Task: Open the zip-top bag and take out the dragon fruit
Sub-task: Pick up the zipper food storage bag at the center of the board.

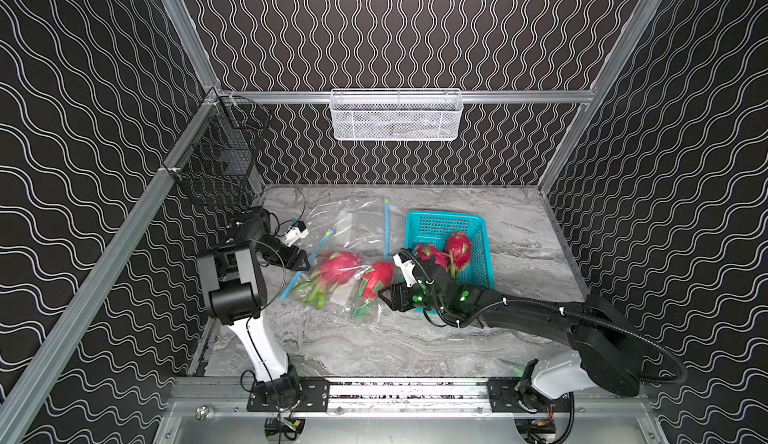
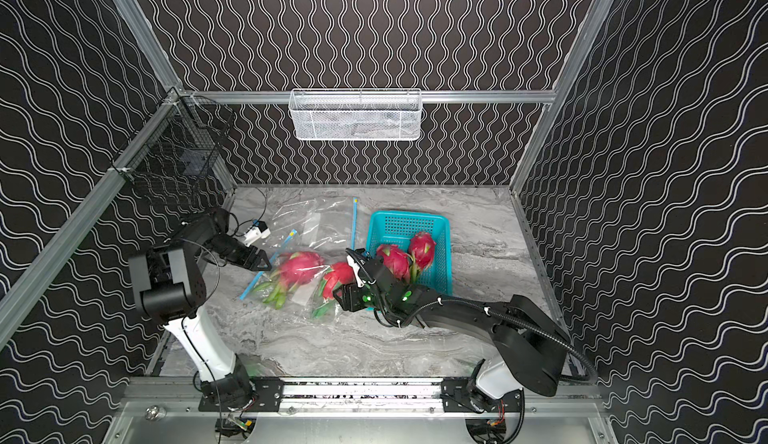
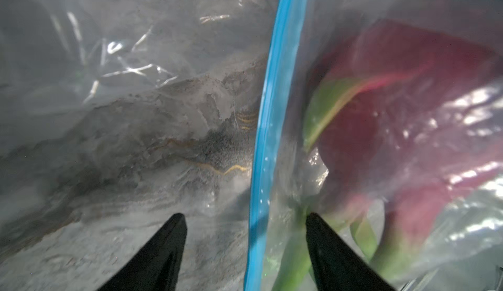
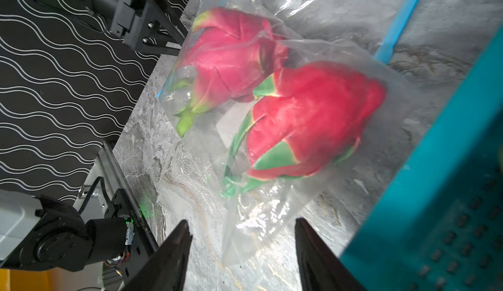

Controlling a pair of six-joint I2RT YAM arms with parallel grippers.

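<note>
While two dragon fruits (image 1: 458,246) lie in the basket (image 1: 440,224), two sit in bags (image 1: 338,292).
Left fingers (image 3: 163,248) and right fingers (image 4: 168,254) spread, empty.

Glossy crinkled clear plastic zip-top bag (image 4: 268,217), smooth marbled grey table (image 1: 374,340), perforated teal plastic basket (image 1: 440,225)

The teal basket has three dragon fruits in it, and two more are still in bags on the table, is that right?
Not three. Both top views show the teal basket holding two dragon fruits. The rest stands: the bagged dragon fruits, two of them, are still inside clear bags on the table.
</note>
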